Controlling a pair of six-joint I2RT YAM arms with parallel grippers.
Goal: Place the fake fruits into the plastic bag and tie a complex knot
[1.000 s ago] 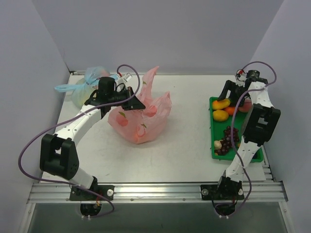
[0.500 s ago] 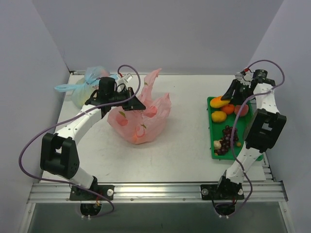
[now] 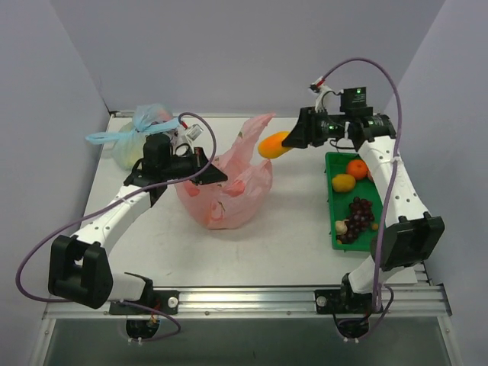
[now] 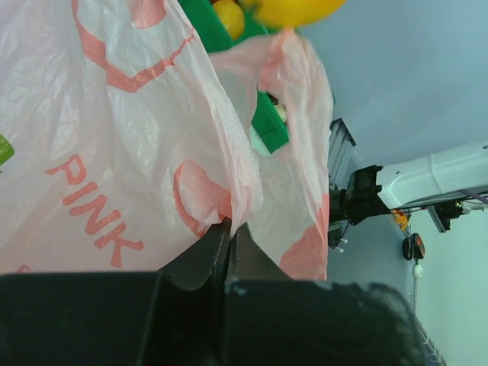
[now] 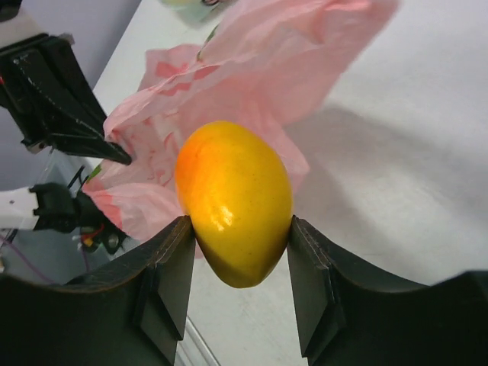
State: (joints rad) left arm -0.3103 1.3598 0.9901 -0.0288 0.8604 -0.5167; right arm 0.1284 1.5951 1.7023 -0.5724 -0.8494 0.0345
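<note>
The right pincer [image 3: 285, 142] is clamped on a yellow-orange oval fruit [image 5: 235, 200], with one finger pressed against each flank. It holds the fruit in the air above the bench [image 3: 290, 236], close to the raised right flap of the pink plastic bag [image 3: 229, 194] and between that bag and the green tray [image 3: 332, 162]. The left pincer [image 4: 229, 226] is pinched tight on a fold of the bag's thin film at its left side (the word PINK shows in red print just beside the fingers), and the bag stands crumpled near the middle of the bench. In the tray at the right lie a red-orange round fruit [image 3: 356, 168], a second yellow oval fruit [image 3: 343, 182], the dark purple grape bunch [image 3: 360, 213] and a small pale piece [image 3: 341, 226]. A pale blue bag [image 3: 141, 136] sits at the far left corner, near the left arm and well apart from the tray.
</note>
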